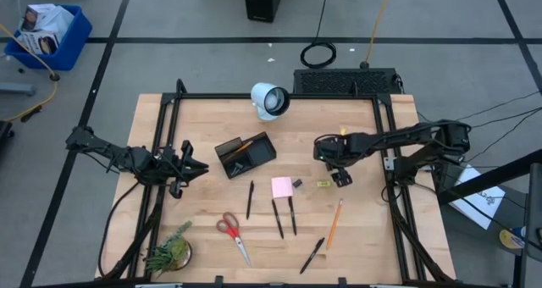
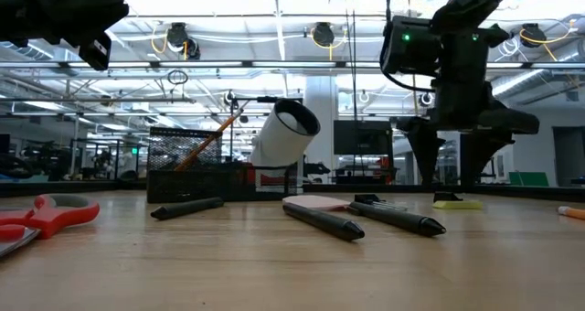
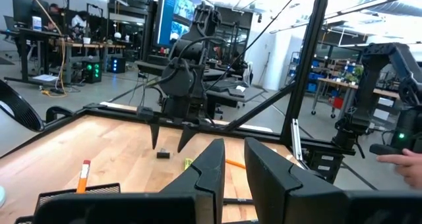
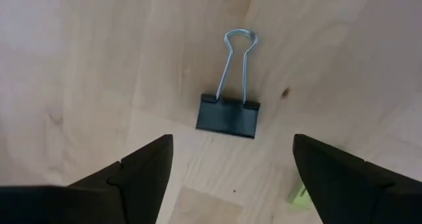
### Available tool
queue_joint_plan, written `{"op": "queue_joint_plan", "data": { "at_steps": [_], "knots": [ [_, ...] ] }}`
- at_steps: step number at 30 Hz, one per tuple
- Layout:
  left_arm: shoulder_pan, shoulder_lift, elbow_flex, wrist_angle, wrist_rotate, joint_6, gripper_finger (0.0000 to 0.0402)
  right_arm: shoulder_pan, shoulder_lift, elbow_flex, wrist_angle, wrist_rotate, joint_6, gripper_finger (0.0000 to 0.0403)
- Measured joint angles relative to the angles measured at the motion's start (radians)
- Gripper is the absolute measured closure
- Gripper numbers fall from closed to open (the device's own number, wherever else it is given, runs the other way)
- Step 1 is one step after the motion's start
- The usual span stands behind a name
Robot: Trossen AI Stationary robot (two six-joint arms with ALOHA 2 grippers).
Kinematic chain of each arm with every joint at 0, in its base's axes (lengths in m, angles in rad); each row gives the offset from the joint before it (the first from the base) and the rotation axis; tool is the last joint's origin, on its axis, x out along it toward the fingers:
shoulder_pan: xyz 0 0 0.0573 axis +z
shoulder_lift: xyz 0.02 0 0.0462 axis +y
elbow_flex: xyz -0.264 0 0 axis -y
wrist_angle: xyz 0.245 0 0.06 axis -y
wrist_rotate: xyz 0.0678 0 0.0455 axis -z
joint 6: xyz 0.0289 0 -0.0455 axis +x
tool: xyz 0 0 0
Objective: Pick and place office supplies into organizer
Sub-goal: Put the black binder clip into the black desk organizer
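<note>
Pale wooden tabletop (image 1: 212, 212) carries scattered supplies. Right gripper (image 4: 231, 168) hangs wide open just above a small black binder clip with wire handles (image 4: 229, 115), centre frame; best to drop straight and pinch the body squarely. Black compartment organizer (image 1: 245, 154) sits upper centre. Left gripper (image 1: 188, 168), nearly closed, waits at left.

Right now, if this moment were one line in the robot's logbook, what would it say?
right gripper: open, above binder clip on table | left gripper: idle, left of organizer | pens, scissors: not yet placed
</note>
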Motion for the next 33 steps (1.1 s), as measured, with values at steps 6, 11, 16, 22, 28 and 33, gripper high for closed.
{"op": "queue_joint_plan", "data": {
  "at_steps": [6,11,16,22,28,33],
  "knots": [
    [0.000,0.000,0.000,0.000,0.000,0.000,0.0339,-0.001,0.002,-0.061,0.097,0.001,-0.005,0.0101],
    [0.000,0.000,0.000,0.000,0.000,0.000,0.0339,-0.021,0.000,-0.082,0.142,-0.006,-0.023,0.0104],
    [0.000,0.000,0.000,0.000,0.000,0.000,0.0339,-0.032,0.000,-0.084,0.115,-0.028,-0.024,0.0119],
    [0.000,0.000,0.000,0.000,0.000,0.000,0.0339,-0.032,0.000,-0.085,0.105,-0.029,-0.016,0.0149],
    [0.000,0.000,0.000,0.000,0.000,0.000,0.0339,-0.032,0.001,-0.086,0.100,-0.033,-0.014,0.0191],
    [0.000,0.000,0.000,0.000,0.000,0.000,0.0339,-0.031,0.002,-0.086,0.097,-0.034,-0.015,0.0219]
  ]
}}
